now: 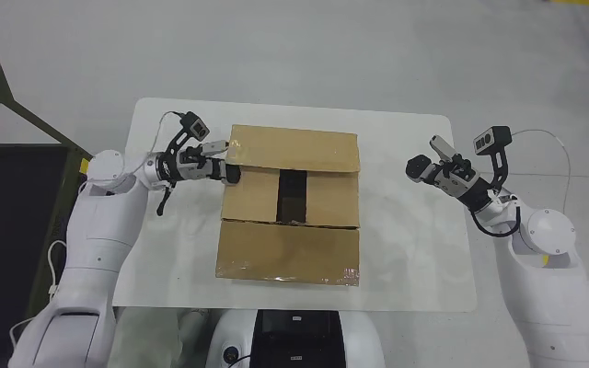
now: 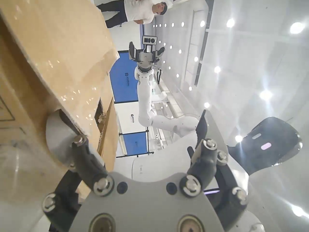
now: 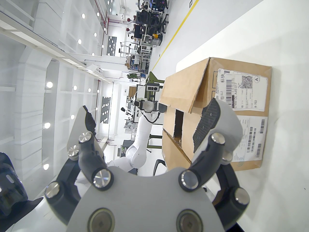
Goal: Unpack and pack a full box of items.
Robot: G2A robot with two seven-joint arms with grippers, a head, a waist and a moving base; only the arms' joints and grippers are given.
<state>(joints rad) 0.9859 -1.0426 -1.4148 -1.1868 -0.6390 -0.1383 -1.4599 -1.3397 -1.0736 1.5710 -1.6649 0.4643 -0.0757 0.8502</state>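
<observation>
On white table [image 1: 414, 267], half-open cardboard box [image 1: 287, 254].

A white table [image 1: 414, 267] stands on grey floor [image 1: 294, 46], a dark panel [image 1: 28, 212] at the left edge. Ceiling lights [image 2: 265, 95] glow; a yellow line [image 3: 185, 20] marks the floor.

Box [image 1: 331, 198] flaps [image 1: 293, 147] leave one narrow slot [image 1: 293, 196] between them — left gripper [image 1: 230, 172] against its left edge, wide table [image 1: 405, 230] margin on right.
</observation>
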